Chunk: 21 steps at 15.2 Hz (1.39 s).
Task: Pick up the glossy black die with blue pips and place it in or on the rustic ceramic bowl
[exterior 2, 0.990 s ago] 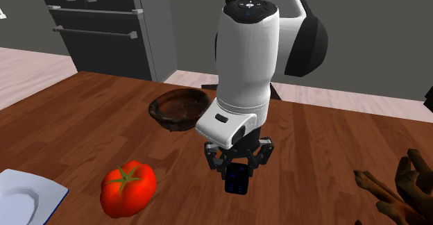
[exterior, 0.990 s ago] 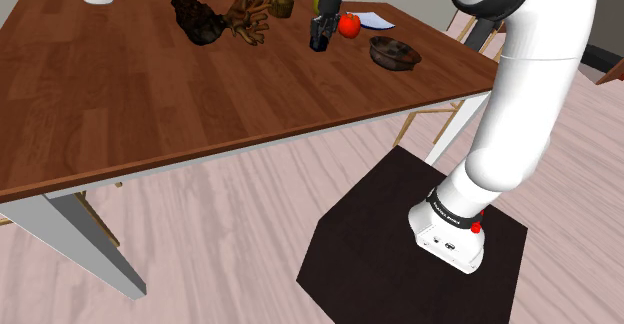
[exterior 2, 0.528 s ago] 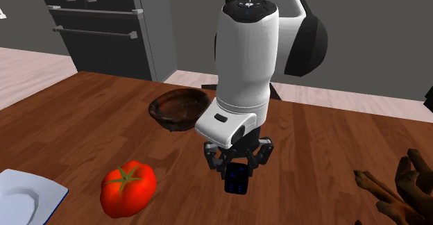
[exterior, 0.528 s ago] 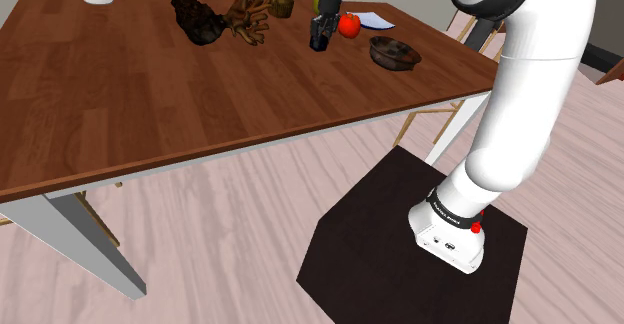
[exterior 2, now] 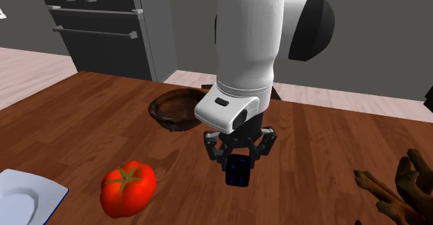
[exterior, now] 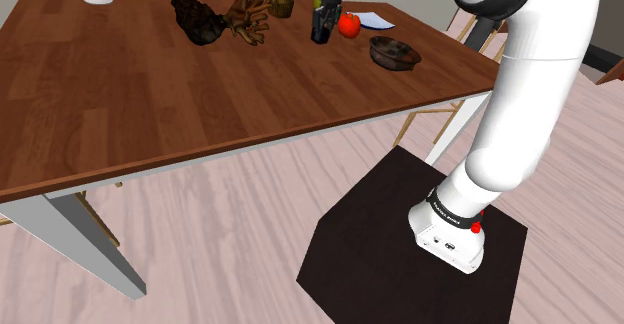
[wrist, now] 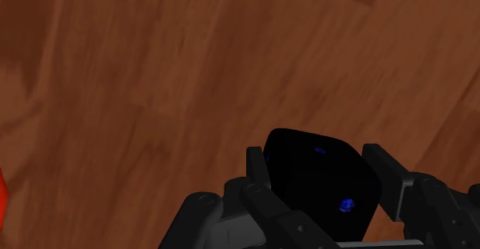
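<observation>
Here the black die (wrist: 319,182) sits clamped between the 2 jaws.
</observation>
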Available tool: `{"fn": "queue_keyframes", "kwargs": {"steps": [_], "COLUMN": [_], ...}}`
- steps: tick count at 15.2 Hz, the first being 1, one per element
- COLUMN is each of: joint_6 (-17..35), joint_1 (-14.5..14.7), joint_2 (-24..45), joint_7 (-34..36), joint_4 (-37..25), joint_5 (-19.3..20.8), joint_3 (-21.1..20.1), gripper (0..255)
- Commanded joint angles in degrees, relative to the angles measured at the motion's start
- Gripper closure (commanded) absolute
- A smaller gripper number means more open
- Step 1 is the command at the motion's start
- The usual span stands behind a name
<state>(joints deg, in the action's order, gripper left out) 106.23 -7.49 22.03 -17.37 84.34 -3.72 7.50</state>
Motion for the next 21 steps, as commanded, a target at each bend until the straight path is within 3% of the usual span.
{"fn": "queue_keyframes", "kwargs": {"steps": [1, 21], "joint_6": [-1.6, -18.4], "joint_1": [0.0, -0.8], "joint_2": [-0.1, 2.5], "joint_7": [0.0, 0.4], "joint_4": [-1.4, -20.9], "joint_5": [0.0, -0.2], "joint_3": [0.0, 0.1], "gripper": [255, 255]}}
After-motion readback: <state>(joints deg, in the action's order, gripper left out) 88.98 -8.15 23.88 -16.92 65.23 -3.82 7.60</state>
